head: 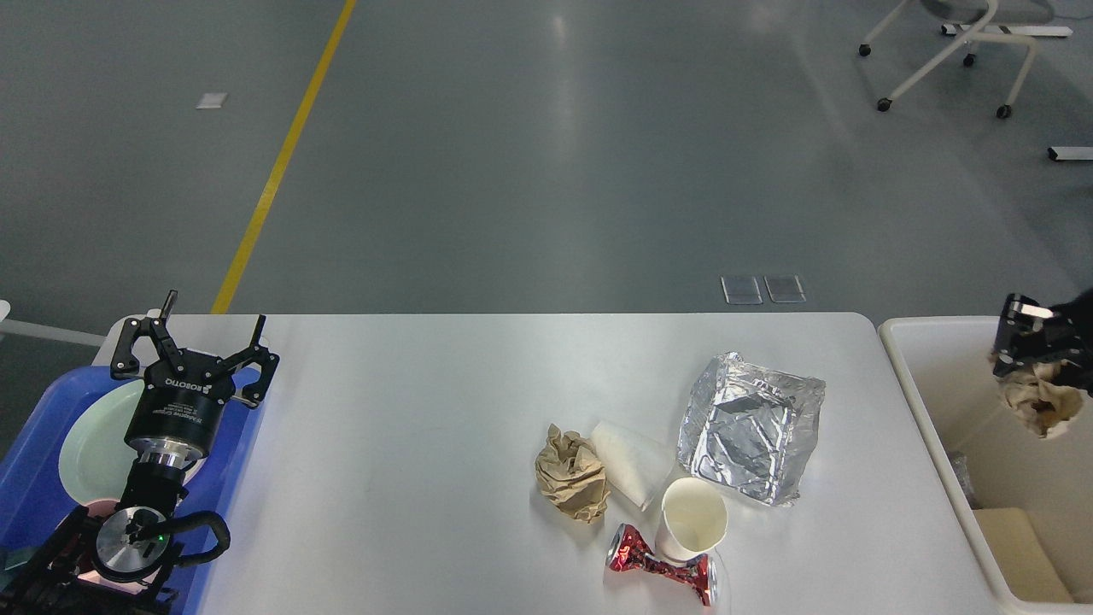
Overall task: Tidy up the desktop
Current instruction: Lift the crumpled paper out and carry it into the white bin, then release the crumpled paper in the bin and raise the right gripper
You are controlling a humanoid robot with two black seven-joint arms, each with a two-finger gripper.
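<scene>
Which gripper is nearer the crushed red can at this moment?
The right. The right gripper holds a brown paper wad over the cream bin, right of the crushed red can. The left gripper sits open at the desktop's far-left edge, farther off.

One legible marking: white capital lettering "ROBOTIQ" on the black body of the left gripper (198,342), seen upside down from the head view. A second, smaller white line sits just beneath it, too small to read. The crushed red can (662,568) carries white print that cannot be made out
</scene>
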